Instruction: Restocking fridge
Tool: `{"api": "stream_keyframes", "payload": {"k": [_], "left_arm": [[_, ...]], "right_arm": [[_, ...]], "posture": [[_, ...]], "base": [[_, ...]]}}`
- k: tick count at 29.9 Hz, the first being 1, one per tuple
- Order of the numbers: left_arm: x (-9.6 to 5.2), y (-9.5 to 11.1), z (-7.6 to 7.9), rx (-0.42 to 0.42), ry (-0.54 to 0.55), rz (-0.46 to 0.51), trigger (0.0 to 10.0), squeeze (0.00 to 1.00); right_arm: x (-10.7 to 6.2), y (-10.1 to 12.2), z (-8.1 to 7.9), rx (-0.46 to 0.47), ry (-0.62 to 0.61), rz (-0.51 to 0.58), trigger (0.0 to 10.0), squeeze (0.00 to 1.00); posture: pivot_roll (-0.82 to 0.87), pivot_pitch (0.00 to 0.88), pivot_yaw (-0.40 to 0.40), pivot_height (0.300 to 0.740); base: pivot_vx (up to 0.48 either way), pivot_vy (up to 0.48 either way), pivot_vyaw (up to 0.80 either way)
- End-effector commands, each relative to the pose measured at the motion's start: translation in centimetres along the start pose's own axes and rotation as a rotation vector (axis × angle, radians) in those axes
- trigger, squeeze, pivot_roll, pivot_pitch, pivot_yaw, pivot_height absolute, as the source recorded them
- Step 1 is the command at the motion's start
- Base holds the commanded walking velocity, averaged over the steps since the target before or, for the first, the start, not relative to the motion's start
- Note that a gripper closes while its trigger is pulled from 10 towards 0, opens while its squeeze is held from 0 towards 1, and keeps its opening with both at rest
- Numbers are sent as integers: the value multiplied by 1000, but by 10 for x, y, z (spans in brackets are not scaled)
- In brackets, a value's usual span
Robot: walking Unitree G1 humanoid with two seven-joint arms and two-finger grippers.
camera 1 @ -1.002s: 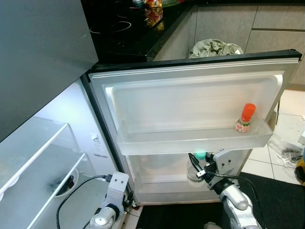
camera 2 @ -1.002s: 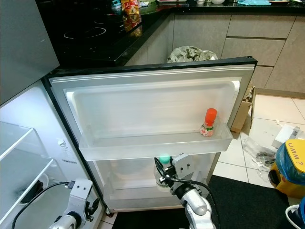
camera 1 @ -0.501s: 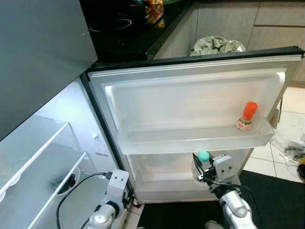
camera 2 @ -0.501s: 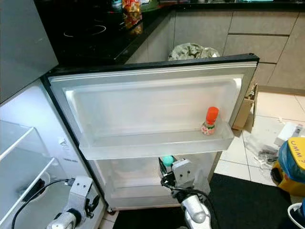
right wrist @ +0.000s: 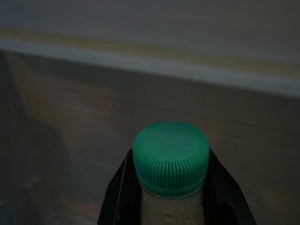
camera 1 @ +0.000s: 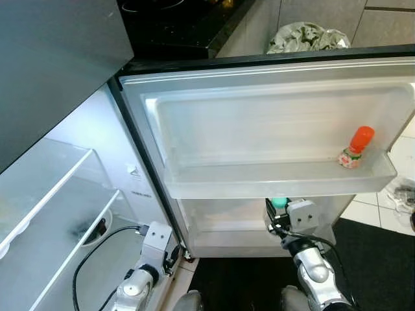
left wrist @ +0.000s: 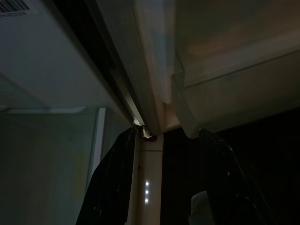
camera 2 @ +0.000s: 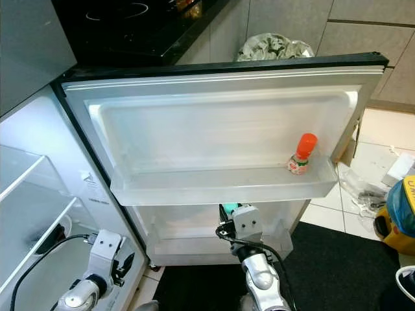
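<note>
Gripping a bottle [right wrist: 169,187] just under its green cap [right wrist: 170,157], the right end effector [right wrist: 169,197] has its two black fingers [right wrist: 117,197] closed against the neck on either side. In the eye views it sits low in front of the open fridge door [camera 1: 272,123], tucked beneath the upper door shelf [camera 1: 279,184] and level with the lower door shelf [camera 2: 214,243], with the green cap just peeking out under the shelf edge. A small bottle with an orange cap [camera 1: 354,148] stands upright at the right end of the upper shelf.

Droplets seem to bead on the neck of the held bottle, so it looks damp and likely slippery; it is probably rigid plastic or glass with some weight hanging below the grip. Holding at the neck lets the wider cap act as a stop against sliding, though the body may swing, so a slow, upright lowering into the lower shelf seems wise.

Down by the foot of the fridge, near the door hinge, the left end effector [left wrist: 159,187] hangs idle with its fingers spread and nothing between them.
</note>
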State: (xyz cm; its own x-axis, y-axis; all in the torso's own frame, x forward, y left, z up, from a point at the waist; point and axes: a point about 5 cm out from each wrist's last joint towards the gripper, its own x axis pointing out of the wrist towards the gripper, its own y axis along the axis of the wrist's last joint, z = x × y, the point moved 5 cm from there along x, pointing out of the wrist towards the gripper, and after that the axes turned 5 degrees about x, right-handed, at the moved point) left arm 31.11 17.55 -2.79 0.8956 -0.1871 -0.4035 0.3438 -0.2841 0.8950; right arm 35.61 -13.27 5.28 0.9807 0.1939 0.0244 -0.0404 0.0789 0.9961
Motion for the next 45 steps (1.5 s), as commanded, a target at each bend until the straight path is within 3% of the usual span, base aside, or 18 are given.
{"api": "stream_keyframes", "payload": {"k": [1, 12, 18, 26, 32, 35, 40, 45], "left_arm": [[-5, -9, -4, -5, 9, -22, 10000, 0], [-2, -6, 3, -10, -8, -22, 10000, 0], [-2, -6, 3, -6, -11, -25, 10000, 0], [-3, -6, 3, -6, -8, -21, 10000, 0], [-4, -5, 1, -6, -1, -16, 10000, 0], [-6, -6, -1, -8, 10, -15, 10000, 0], [-6, -6, -3, -7, 15, -16, 10000, 0], [-6, -6, -4, -4, 15, -17, 10000, 0]], "right_arm": [[-3, -5, -5, -2, 11, -8, 10000, 0], [0, -4, 0, -1, -39, -8, 10000, 0], [0, -6, 3, -22, -46, -24, 10000, 0], [1, 4, 4, -23, -51, 38, 10000, 0], [5, 8, 5, 46, -46, 47, 10000, 43], [6, -5, 8, 140, -75, -32, 10000, 82], [0, -23, 16, 252, -146, -117, 10000, 59], [-4, -28, 17, 260, -151, -135, 10000, 59]], "posture": [[28, 196, 54, 626], [17, 183, 57, 581], [16, 190, 61, 581], [25, 199, 57, 581], [35, 200, 49, 581], [42, 197, 42, 581], [49, 197, 44, 581], [47, 196, 50, 581]], "base": [[0, 0, 0], [0, 0, 0], [0, 0, 0], [0, 0, 0], [0, 0, 0], [0, 0, 0], [0, 0, 0], [0, 0, 0]]}}
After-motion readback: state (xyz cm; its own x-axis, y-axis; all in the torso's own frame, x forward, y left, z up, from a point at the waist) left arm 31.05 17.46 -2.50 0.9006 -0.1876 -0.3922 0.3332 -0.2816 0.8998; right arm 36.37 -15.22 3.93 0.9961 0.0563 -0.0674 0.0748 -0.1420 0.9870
